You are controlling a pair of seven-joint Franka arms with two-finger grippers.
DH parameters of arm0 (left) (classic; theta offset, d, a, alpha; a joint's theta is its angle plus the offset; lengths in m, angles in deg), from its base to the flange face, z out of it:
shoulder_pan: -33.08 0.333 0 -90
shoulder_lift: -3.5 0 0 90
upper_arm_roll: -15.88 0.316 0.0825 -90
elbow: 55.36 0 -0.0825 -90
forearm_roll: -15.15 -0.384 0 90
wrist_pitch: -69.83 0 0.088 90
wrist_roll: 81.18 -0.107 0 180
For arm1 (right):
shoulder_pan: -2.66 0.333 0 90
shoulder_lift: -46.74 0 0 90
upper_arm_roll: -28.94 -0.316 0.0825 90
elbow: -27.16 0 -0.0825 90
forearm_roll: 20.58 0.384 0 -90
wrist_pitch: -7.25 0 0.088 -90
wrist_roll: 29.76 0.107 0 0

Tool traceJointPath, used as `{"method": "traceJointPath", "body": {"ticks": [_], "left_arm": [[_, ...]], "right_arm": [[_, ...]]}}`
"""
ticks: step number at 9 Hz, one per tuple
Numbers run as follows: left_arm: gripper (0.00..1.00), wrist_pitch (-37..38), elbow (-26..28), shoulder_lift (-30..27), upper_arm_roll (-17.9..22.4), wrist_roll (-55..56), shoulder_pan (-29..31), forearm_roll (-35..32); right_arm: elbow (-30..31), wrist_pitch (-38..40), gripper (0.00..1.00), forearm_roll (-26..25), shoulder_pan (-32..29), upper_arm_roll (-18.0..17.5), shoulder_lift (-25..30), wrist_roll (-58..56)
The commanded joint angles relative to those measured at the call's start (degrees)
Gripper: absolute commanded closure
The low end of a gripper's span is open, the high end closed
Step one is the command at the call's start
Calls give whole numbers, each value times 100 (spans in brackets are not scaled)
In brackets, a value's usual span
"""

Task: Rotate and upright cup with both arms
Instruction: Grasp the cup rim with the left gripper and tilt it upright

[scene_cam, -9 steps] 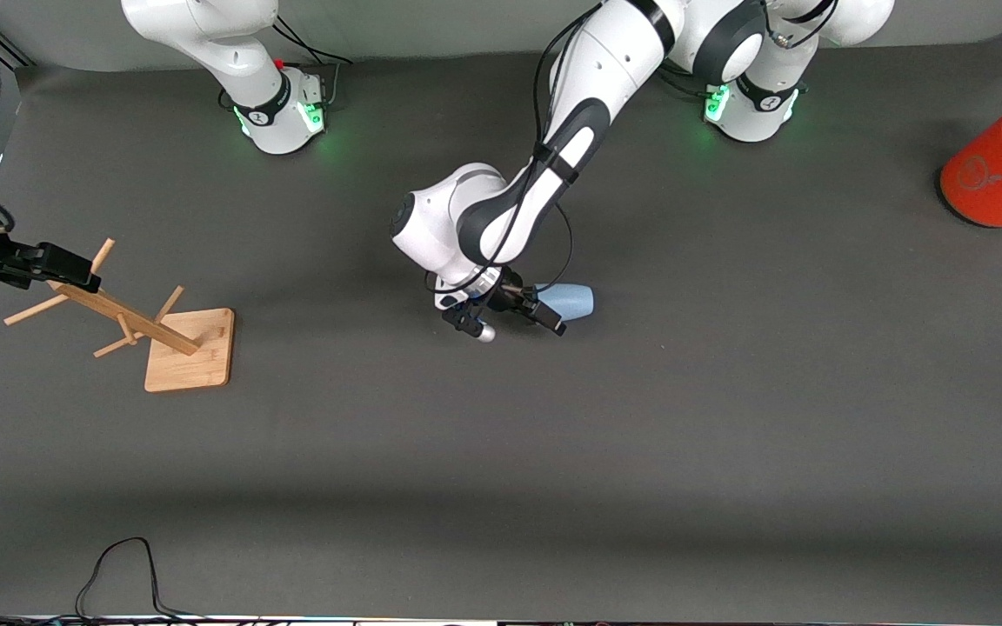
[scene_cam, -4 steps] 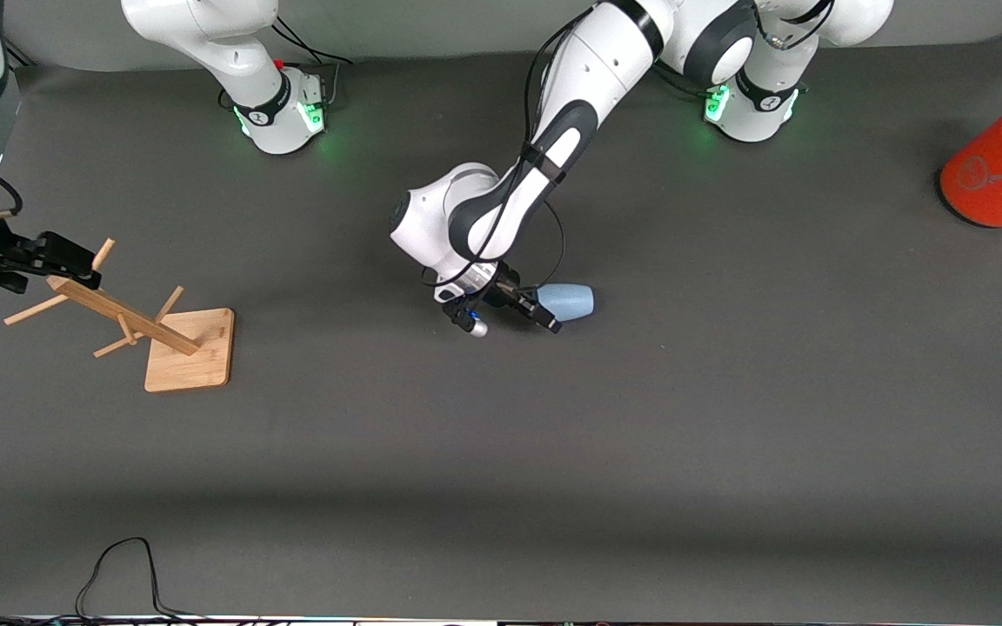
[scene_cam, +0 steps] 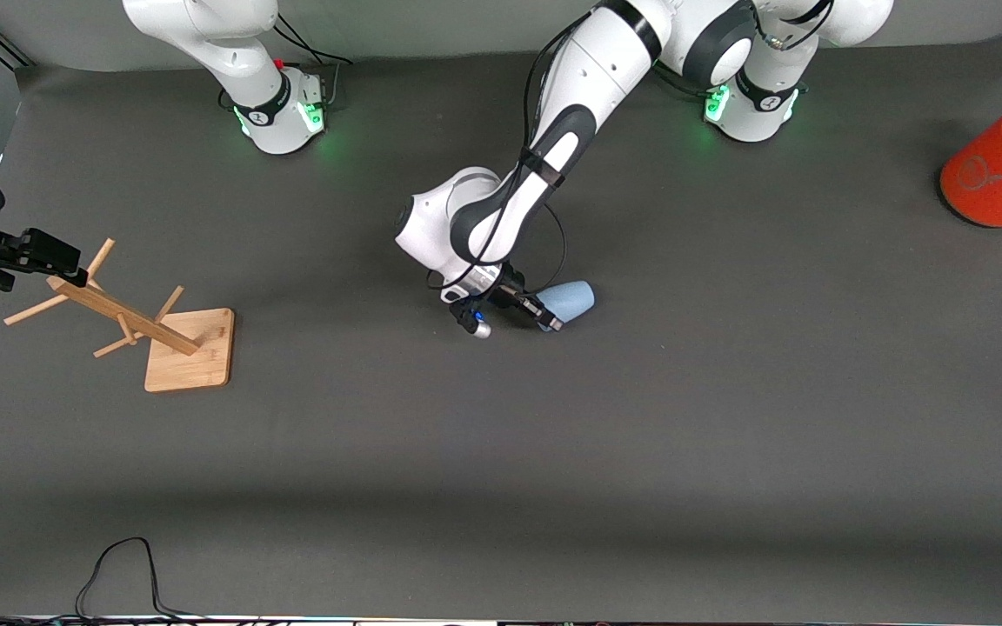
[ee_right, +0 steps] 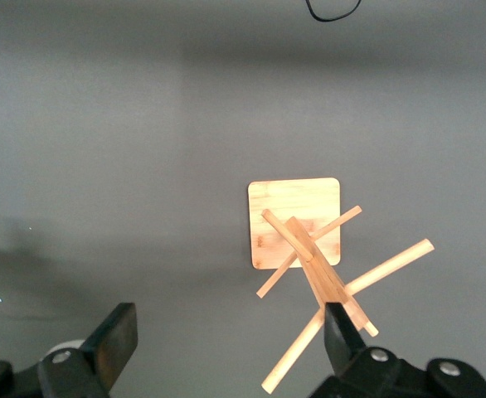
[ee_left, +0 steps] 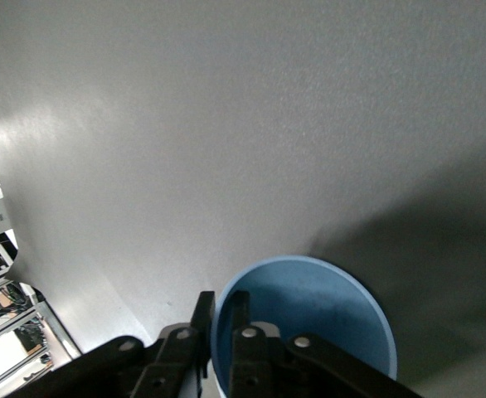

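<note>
- Black cable [scene_cam: 118,569] loops on the grey tabletop [scene_cam: 605,452] at the edge nearest the front camera, toward the right arm's end.
- Farther in, a wooden peg rack [scene_cam: 131,317] stands on its square base toward the right arm's end, with pegs sticking out from its post.
- Over the top of that rack hangs the right hand [ee_right: 226,344], its fingers [ee_right: 114,340] spread wide with nothing between them; one finger tip is just beside the post's top in the right wrist view.
- Near the middle of the tabletop, a little farther from the front camera than the rack's base, the pale-blue cup [scene_cam: 569,299] lies on its side, tilted slightly, its rim toward the right arm's end.
- Left hand [scene_cam: 534,311] is at that rim, closed on the cup's wall: the left wrist view shows one finger [ee_left: 255,348] inside the mouth and the other outside.
- Left arm [scene_cam: 544,156] reaches down over the tabletop from its base and casts a shadow around the cup.
- Orange canister [scene_cam: 1001,169] with a grey lid stands at the left arm's end, farther from the camera than the cup and well apart from it.
</note>
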Motion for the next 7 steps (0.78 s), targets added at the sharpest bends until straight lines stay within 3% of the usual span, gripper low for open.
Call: {"method": "traceJointPath", "body": {"ticks": [1,4,6,7], "left_arm": [[100,29,43,-67,106,-248,-102,-70],[100,99,-53,-330,132,-530,-41,-35],[100,352,-228,-646,71,-856,335,70],[100,345,-264,-917,79,-865,590,505]], "right_arm": [[122,-25,0,-40,-25,-58,131,-113],[121,1,0,-40,-8,-58,131,-113],[87,-16,0,-5,1,-66,96,-113],[60,-8,0,4,10,-75,87,-26]]}}
